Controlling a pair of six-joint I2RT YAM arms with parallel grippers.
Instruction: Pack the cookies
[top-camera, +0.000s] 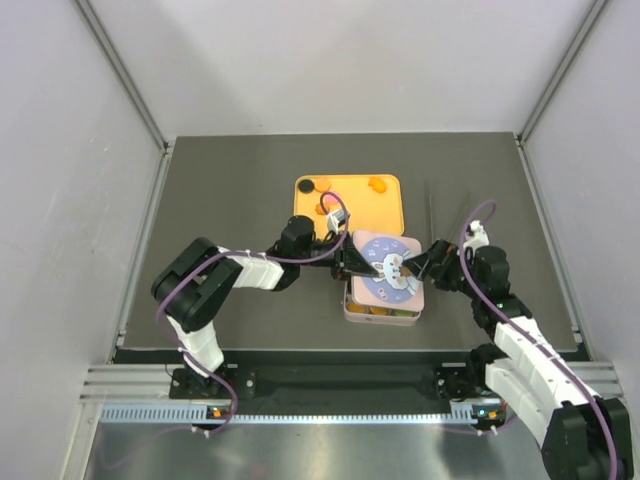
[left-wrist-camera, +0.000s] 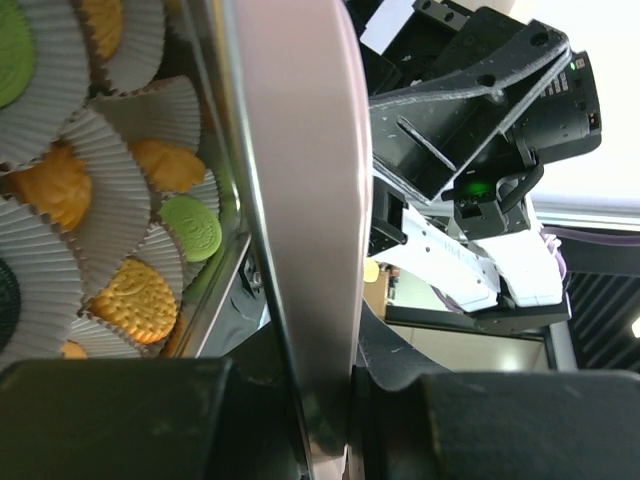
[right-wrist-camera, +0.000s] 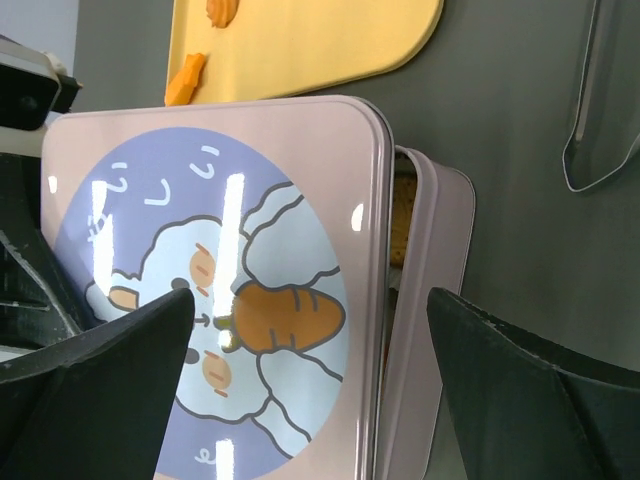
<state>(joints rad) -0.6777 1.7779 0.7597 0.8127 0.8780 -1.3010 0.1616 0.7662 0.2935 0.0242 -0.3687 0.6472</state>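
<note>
The pink square tin (top-camera: 382, 312) stands mid-table, its lid (top-camera: 388, 272) with a rabbit picture held tilted over it. My left gripper (top-camera: 345, 262) is shut on the lid's left edge; in the left wrist view (left-wrist-camera: 345, 400) the lid's rim (left-wrist-camera: 300, 200) is clamped between the jaws. Cookies sit in paper cups inside the tin, orange (left-wrist-camera: 135, 300) and green (left-wrist-camera: 195, 228). My right gripper (top-camera: 425, 265) is open at the lid's right side; in the right wrist view (right-wrist-camera: 310, 390) it straddles the lid (right-wrist-camera: 220, 290) and the tin wall (right-wrist-camera: 430, 270).
An orange tray (top-camera: 385, 210) lies behind the tin with a black cookie (top-camera: 322, 184) and an orange one (top-camera: 378, 184) on it. The tray also shows in the right wrist view (right-wrist-camera: 300, 40). Metal tongs (right-wrist-camera: 600, 130) lie to the right of the tray.
</note>
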